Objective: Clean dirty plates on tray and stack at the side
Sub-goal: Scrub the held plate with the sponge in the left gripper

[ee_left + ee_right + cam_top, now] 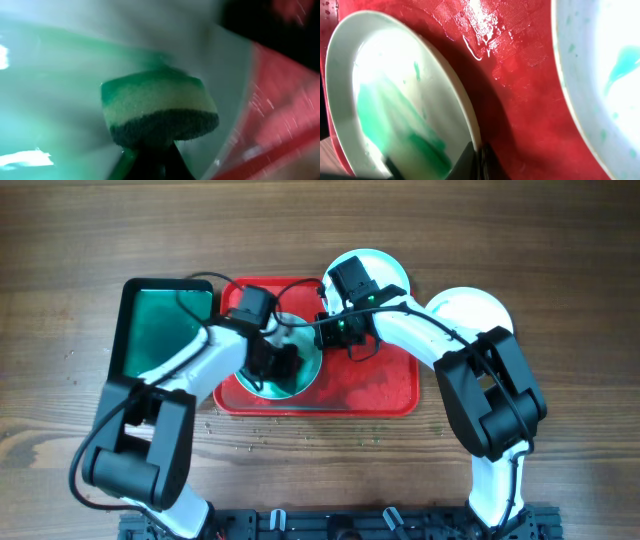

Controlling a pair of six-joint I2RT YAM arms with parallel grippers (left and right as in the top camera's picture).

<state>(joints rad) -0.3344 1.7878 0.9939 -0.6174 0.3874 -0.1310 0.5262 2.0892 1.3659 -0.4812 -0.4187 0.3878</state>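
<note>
The red tray [370,390] lies mid-table. A pale aqua plate [303,380] with green smears stands tilted on its left half. My right gripper [335,330] is shut on that plate's rim [477,150] and holds it up. My left gripper [280,363] is shut on a green-and-yellow sponge [160,107], which is pressed against the plate's face [55,100]. A second plate [375,270] rests over the tray's far edge, and in the right wrist view it [600,75] shows a teal smear. A white plate [470,308] lies on the table right of the tray.
A dark green tray [160,330] holding green liquid sits left of the red tray. The red tray's floor [520,90] is wet, with droplets. Small drops of water lie on the wooden table in front of the tray.
</note>
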